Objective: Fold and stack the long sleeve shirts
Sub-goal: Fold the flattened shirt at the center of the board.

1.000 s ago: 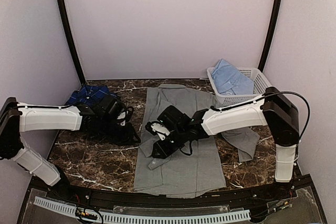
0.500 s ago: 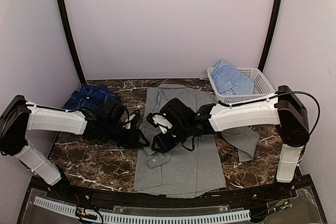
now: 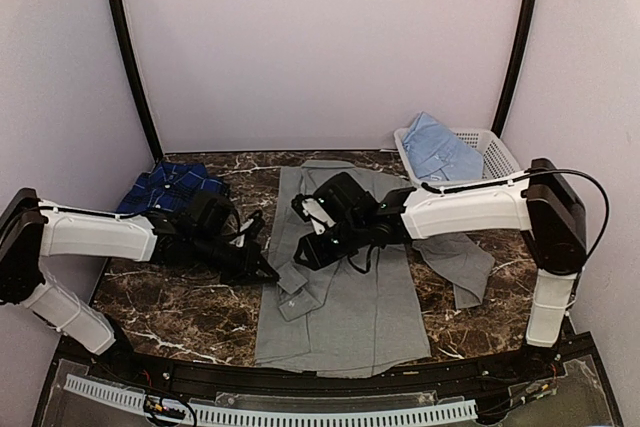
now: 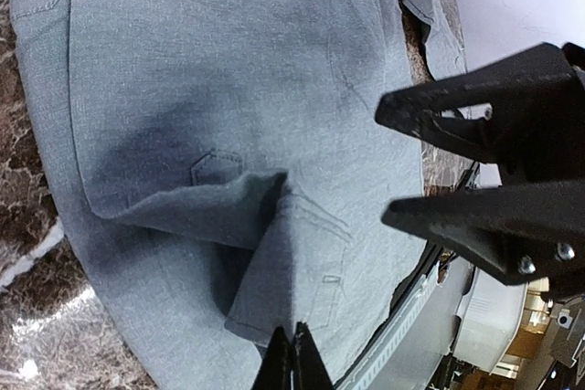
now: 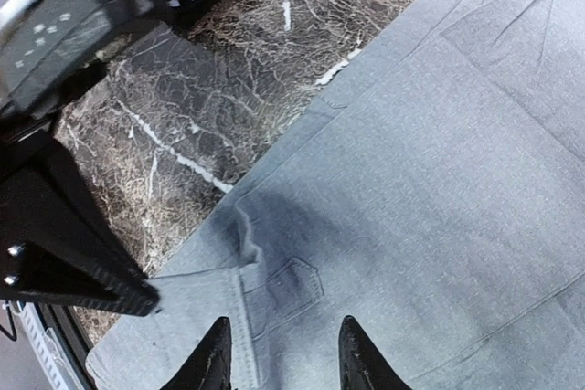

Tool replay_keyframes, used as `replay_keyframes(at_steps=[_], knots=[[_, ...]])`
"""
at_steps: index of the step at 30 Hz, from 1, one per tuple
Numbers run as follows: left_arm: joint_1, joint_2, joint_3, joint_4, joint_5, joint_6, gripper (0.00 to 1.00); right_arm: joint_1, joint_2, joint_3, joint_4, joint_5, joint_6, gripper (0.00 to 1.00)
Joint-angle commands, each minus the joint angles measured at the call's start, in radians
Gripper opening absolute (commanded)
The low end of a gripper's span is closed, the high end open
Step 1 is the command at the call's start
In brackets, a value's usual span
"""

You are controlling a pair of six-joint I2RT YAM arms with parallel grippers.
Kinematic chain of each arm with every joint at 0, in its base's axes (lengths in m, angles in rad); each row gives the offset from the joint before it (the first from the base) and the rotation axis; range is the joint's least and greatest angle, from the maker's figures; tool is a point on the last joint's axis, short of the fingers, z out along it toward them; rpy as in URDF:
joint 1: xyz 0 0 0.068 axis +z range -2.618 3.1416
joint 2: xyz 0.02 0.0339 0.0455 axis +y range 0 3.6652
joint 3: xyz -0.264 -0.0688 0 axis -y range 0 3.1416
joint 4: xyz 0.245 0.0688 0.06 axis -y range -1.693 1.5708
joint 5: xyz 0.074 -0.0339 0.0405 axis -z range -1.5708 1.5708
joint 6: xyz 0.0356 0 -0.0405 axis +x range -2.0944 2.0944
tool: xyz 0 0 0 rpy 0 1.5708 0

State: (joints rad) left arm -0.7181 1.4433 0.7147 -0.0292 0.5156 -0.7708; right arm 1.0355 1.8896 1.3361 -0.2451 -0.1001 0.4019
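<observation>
1. We locate the grey shirt (image 3: 350,297) spread flat at the centre of the table (image 3: 180,312). Its collar points to 12 o'clock and its hem to 6 o'clock.
2. One sleeve trails toward 4 o'clock onto the bare marble. Near the 9 o'clock edge, a folded strip ending in a cuff lies over the shirt body.
3. We read the left hand (image 4: 294,358) as pressed together. Its fingertips meet on a raised ridge of grey cloth, pinching the grey shirt at that 9 o'clock edge. The left arm reaches in from 9 o'clock.
4. We read the right hand (image 5: 285,358) as spread. Both fingers hang just above the shirt front and grip nothing. In the top view it sits just beside the left hand, at that hand's 2 o'clock. The right arm reaches in from 3 o'clock.
5. The plaid shirt (image 3: 170,185) lies folded on the table at 10 o'clock, behind the left arm and apart from the grey shirt.
6. The blue shirt (image 3: 435,147) lies heaped in the basket (image 3: 497,159) at 2 o'clock and rises above the rim.
</observation>
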Motion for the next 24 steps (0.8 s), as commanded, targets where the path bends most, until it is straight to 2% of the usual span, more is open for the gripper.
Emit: replay_keyframes(at_steps=[1, 8, 16, 24], knots=[[-0.01, -0.065, -0.011, -0.09, 0.001, -0.079, 0.0, -0.012, 0.062, 0.057, 0.03, 0.012, 0.015, 0.37], [-0.041, -0.084, -0.025, -0.271, -0.028, -0.122, 0.0, -0.001, 0.137, 0.087, 0.03, -0.027, 0.0, 0.36], [-0.115, -0.062, -0.081, -0.291, -0.017, -0.167, 0.01, 0.018, 0.17, 0.086, 0.013, -0.008, -0.02, 0.36], [-0.134, -0.085, -0.028, -0.389, -0.029, -0.118, 0.17, 0.021, 0.139, 0.053, 0.003, 0.016, -0.035, 0.36]])
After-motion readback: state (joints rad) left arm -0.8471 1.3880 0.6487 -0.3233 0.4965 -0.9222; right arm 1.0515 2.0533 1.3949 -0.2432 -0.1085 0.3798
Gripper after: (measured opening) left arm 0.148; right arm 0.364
